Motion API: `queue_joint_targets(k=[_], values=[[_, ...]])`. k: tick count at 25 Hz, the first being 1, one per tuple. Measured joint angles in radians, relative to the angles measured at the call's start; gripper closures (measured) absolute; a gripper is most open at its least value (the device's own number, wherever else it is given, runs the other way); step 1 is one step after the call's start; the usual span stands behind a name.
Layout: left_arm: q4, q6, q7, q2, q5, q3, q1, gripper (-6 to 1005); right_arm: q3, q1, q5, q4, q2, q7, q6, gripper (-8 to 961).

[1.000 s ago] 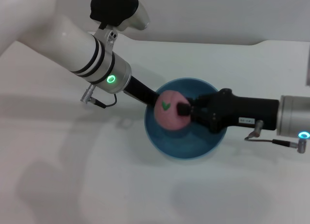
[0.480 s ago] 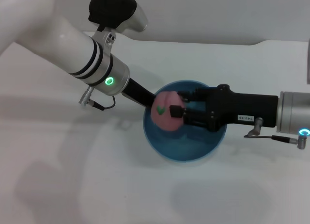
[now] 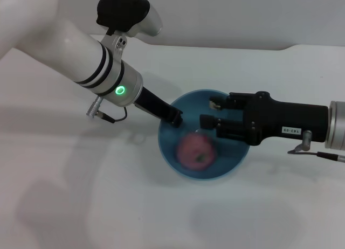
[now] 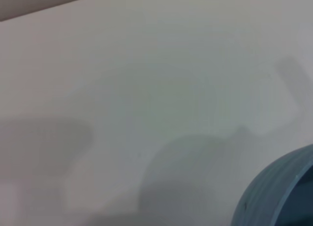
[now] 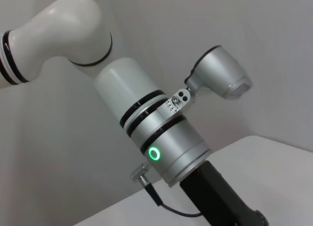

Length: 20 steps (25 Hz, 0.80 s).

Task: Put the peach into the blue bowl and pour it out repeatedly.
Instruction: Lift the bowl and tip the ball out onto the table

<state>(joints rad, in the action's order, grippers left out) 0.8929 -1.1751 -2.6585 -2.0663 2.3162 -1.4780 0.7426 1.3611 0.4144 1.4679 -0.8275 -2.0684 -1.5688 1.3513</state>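
Observation:
The pink peach [image 3: 195, 152] lies loose on the bottom of the blue bowl [image 3: 230, 156], blurred with motion. My left gripper [image 3: 176, 118] is clamped on the bowl's left rim, where its black fingers meet the edge. Over the bowl's far right side, my right gripper [image 3: 207, 112] hangs open with nothing between its fingers, just above and to the right of the peach. The left wrist view shows only part of the bowl's ribbed outer wall [image 4: 276, 196] over the table.
The bowl stands on a plain white table [image 3: 108, 206], whose back edge meets a grey wall. My left arm's forearm [image 5: 166, 147], with its green light, fills the right wrist view.
My right gripper has opened and drawn back to the right. The peach has dropped from it to the bottom of the bowl. The left gripper has stayed on the rim.

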Motion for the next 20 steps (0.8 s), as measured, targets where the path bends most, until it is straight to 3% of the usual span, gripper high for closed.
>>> queue_joint_targets(k=[4,10,14,15,17,18,20], values=[[0.001,0.004,0.003,0.0,0.0,-0.001,0.001,999,-0.047,-0.019,-0.019,0.003,-0.002,-0.005,0.001,380],[-0.004,0.131,0.019,-0.002,-0.053,-0.015,-0.035,999,-0.249,-0.098,-0.146,0.073,0.002,-0.082,0.017,364],[0.01,0.296,0.084,0.0,-0.204,-0.075,-0.102,1000,-0.371,-0.161,-0.116,0.117,0.016,-0.137,0.044,365],[0.037,0.4,0.125,0.0,-0.265,-0.132,-0.141,1000,-0.397,-0.177,-0.101,0.124,0.016,-0.145,0.049,365],[0.053,0.45,0.14,0.0,-0.283,-0.16,-0.158,1000,-0.481,-0.207,-0.028,0.128,0.011,-0.173,0.066,365],[0.096,0.594,0.158,0.0,-0.298,-0.243,-0.2,999,-0.569,-0.229,0.079,0.125,0.007,-0.221,0.077,365],[0.113,0.663,0.161,0.0,-0.298,-0.285,-0.218,999,-0.599,-0.234,0.119,0.123,0.006,-0.241,0.079,365]])
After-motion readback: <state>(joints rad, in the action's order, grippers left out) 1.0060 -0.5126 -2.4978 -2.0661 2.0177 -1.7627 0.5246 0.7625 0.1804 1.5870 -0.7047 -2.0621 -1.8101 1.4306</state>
